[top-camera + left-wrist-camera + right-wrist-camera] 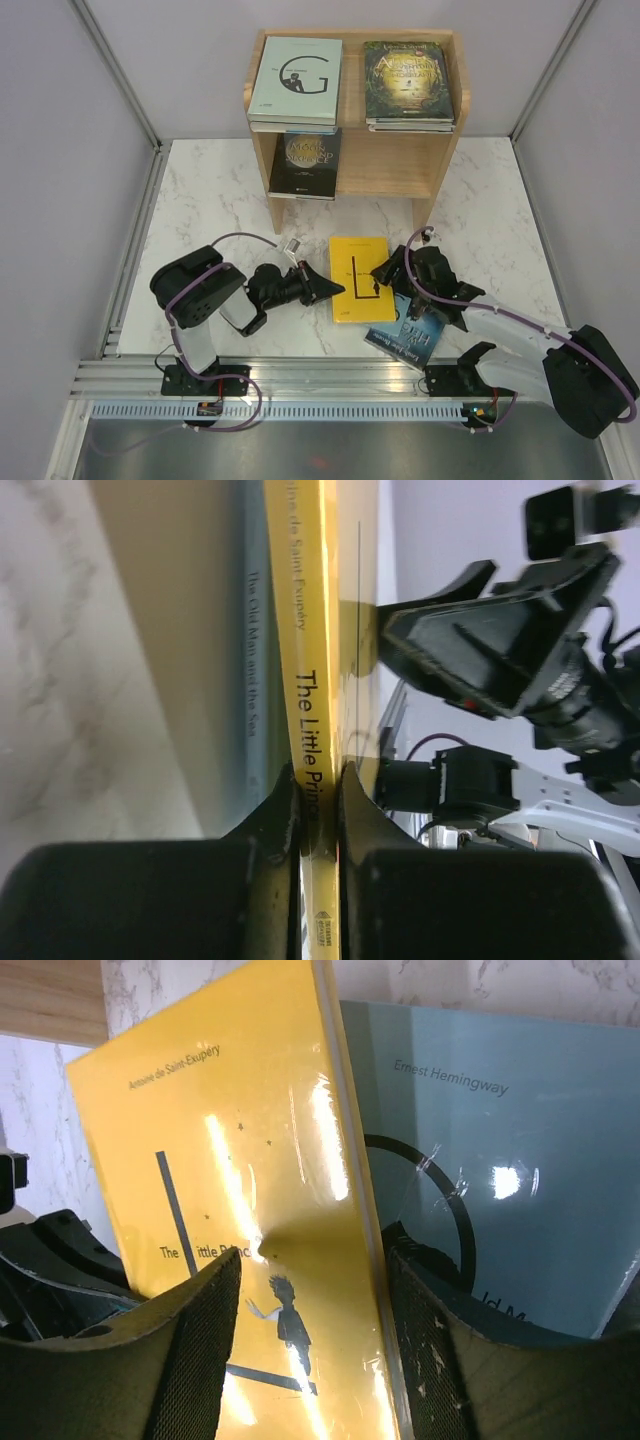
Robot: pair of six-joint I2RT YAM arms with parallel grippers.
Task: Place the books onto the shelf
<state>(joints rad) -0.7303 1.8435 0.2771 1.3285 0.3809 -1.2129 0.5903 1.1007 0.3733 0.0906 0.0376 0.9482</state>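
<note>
Top external view: one yellow book [358,300] is held just above the table [200,200] between the two arms. Its long axis runs from the arms toward the shelf [392,165], with its top edge toward the shelf and its spine toward the left arm. That spine is clamped by the left gripper [325,290]. The right gripper [385,270] is held with its fingers apart over the opposite edge. One pale blue book [500,1160] is seen beneath the yellow one, and one darker blue book [410,340] lies just beside. Three covers are counted on the shelf: a pale green book [295,80] and a green-gold book [405,80] on top, a black book [305,160] below.
</note>
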